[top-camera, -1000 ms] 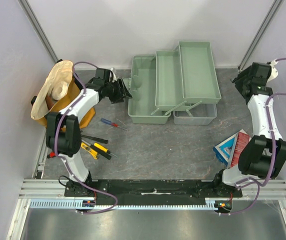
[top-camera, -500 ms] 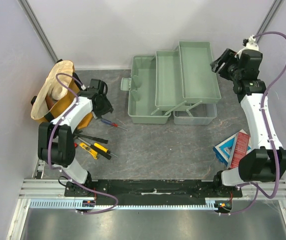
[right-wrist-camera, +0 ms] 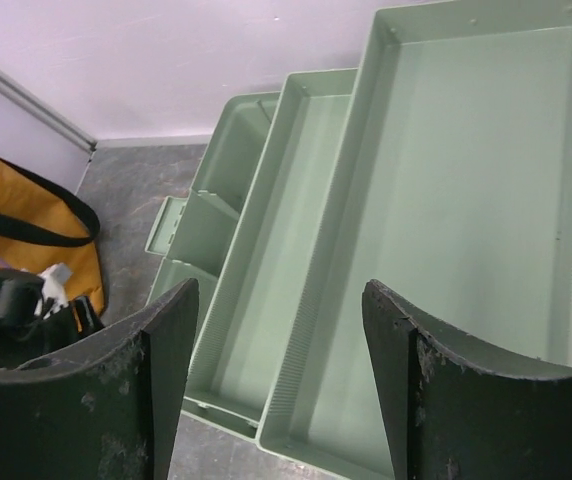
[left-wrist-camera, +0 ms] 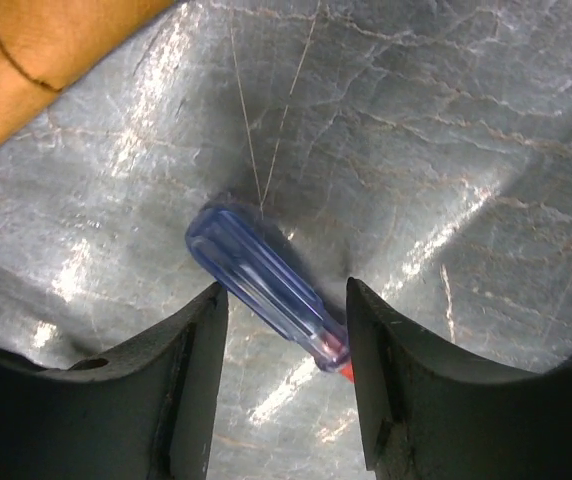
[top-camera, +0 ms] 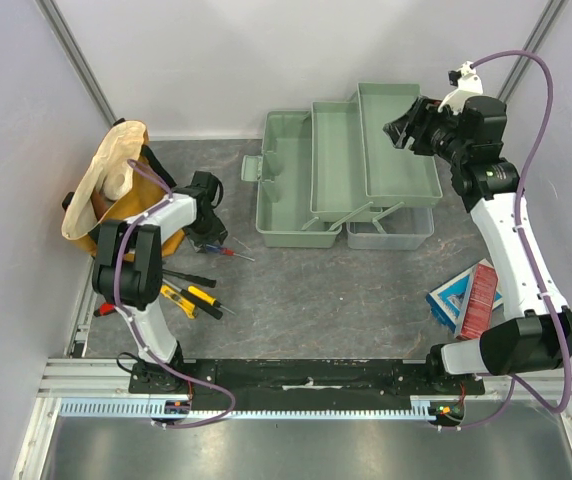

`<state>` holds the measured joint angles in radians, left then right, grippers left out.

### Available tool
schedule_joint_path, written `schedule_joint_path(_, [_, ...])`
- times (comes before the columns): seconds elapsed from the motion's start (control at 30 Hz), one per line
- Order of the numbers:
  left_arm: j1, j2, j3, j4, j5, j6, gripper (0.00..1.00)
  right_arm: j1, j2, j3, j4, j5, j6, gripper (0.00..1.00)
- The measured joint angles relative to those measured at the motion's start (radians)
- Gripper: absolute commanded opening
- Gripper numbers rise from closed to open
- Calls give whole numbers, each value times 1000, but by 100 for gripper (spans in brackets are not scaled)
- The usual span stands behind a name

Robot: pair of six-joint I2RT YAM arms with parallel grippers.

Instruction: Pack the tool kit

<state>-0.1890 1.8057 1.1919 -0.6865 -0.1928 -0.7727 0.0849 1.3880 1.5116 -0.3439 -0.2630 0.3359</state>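
Grey tabletop (top-camera: pixel 326 290), left tool (left-wrist-camera: pixel 284 330) spread astride blue-handled screwdriver (left-wrist-camera: pixel 266 288), shaft hidden, right tool (right-wrist-camera: pixel 281 385) spread over toolbox (right-wrist-camera: pixel 446 200).

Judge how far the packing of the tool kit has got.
Done: the toolbox stands open, its trays empty. In hand: the left gripper, open, straddles the blue screwdriver on the table; the right gripper hovers open over the trays. Left: every tool, including those near the left arm's base.
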Motion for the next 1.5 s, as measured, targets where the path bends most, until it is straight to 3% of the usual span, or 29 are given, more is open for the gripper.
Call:
schedule_joint_path(0.17, [9, 50, 27, 16, -1, 0, 44, 21, 0, 2, 8, -37, 1, 73])
schedule_joint_path(0.27, [17, 65, 42, 32, -2, 1, 24, 33, 1, 8, 13, -58, 2, 74])
schedule_joint_path(0.3, [20, 67, 46, 34, -2, 2, 12, 37, 1, 10, 14, -62, 2, 75])
schedule_joint_path(0.37, [22, 67, 47, 41, -3, 10, 2, 46, 2, 16, 17, -79, 3, 77])
schedule_joint_path(0.63, [24, 29, 48, 47, 70, 46, 2, 119, 53, 28, 66, -203, 0, 93])
schedule_joint_path(0.87, [23, -199, 121, 72, 233, 95, 2, 284, 116, 25, 113, -326, -8, 94])
schedule_joint_path(1.1, [12, -428, 160, 284, 476, 103, 2, 431, 204, 35, 121, -380, -14, 91])
schedule_joint_path(1.33, [-34, -464, 159, 519, 615, 60, 2, 519, 270, 86, 131, -396, -9, 76])
schedule_joint_path(1.43, [-53, -464, 154, 579, 637, 39, 2, 542, 282, 94, 150, -393, 4, 63])
schedule_joint_path(1.5, [-61, -464, 145, 616, 646, 25, 2, 547, 290, 97, 158, -391, 13, 47])
